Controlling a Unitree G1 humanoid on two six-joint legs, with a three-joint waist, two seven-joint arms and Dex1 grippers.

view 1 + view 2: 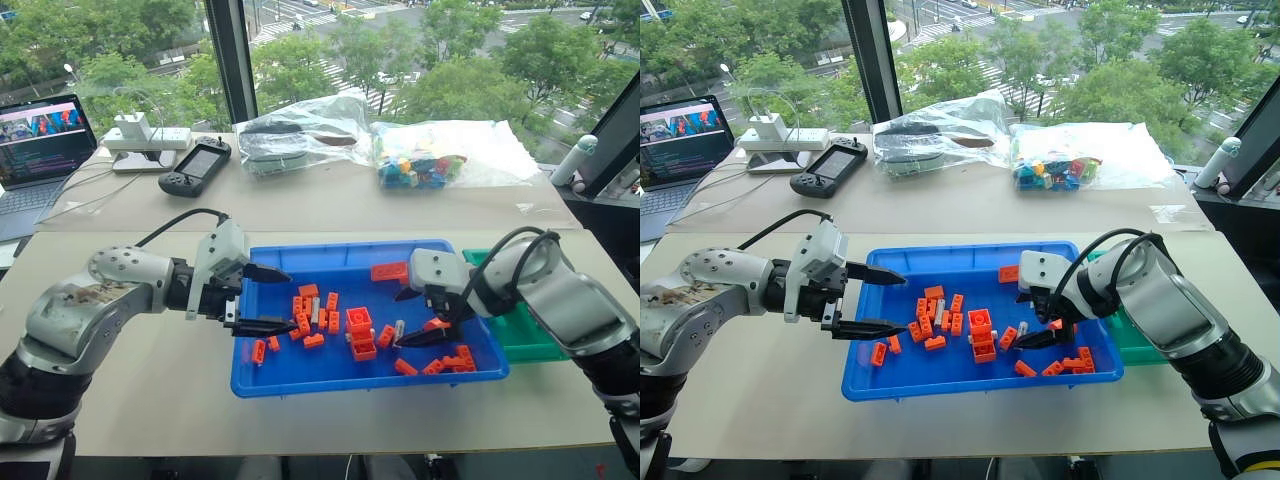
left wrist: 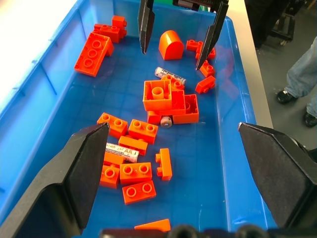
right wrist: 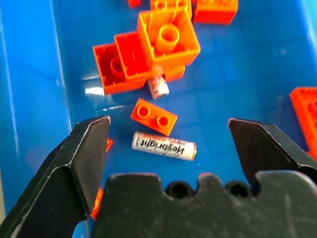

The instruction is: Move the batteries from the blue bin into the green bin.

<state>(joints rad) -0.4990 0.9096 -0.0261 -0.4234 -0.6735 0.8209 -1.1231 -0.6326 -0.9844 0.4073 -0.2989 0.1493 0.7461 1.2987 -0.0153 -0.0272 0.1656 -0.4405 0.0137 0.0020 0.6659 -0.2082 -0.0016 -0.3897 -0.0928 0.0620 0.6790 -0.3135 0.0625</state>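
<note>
A: Right gripper (image 3: 168, 144) has its fingers spread wide, nothing between them. A battery (image 3: 164, 146) lies flat on the bin floor right in the gap, crosswise to the fingers.

B: Risk?

A: A small orange brick (image 3: 154, 116) sits just beside that battery, at its 12 o'clock. If the gripper closes skewed, a fingertip could catch the brick too, or nudge the battery so it rolls off. It's a smooth cylinder on slick plastic, so I'd expect it to skate.

B: Others?

A: A second battery (image 3: 157, 87) is wedged against the stacked bricks (image 3: 148, 52), partly hidden. Likely needs the bricks shifted first. A third one (image 2: 121, 151) lies among loose bricks near the left gripper (image 1: 268, 299).

B: Left state?

A: Fingers apart, empty, hovering over the blue bin (image 1: 330, 382) at its 9 o'clock edge. No contact with anything that I can see.

B: Drop target?

A: The green bin (image 1: 530, 340) is at 3 o'clock of the blue one, touching or nearly so, mostly hidden behind the right arm. Can't tell what's inside. A low carry could clip its rim and knock the battery out.
</note>
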